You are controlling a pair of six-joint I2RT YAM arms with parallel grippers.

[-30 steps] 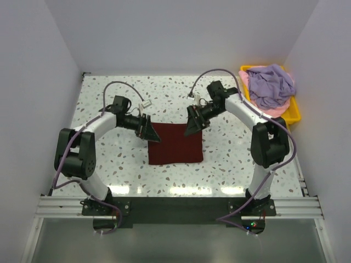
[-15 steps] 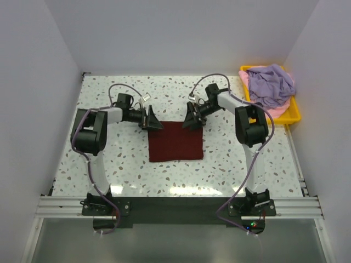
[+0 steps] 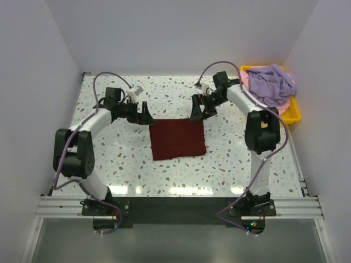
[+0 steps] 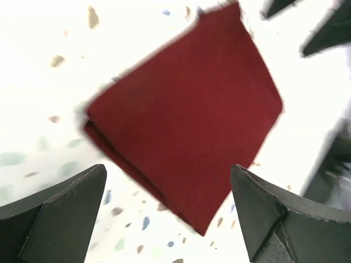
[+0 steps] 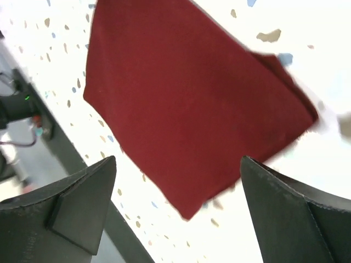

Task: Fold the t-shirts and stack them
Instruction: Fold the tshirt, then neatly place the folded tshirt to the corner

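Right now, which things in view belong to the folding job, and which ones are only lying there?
Belong to the job:
- maroon t-shirt, folded flat on the speckled table
- lavender t-shirt, crumpled in the yellow tray
- pale pink t-shirt, under the lavender one

Only lying there:
- yellow tray
- speckled table

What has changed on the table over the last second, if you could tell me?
Both arms have backed off the folded maroon t-shirt. The left gripper and the right gripper have drawn away from its far corners toward the far side. Both are open and empty. The shirt has turned slightly, its near edge shifting right. The lavender t-shirt and pink t-shirt lie unchanged in the yellow tray.
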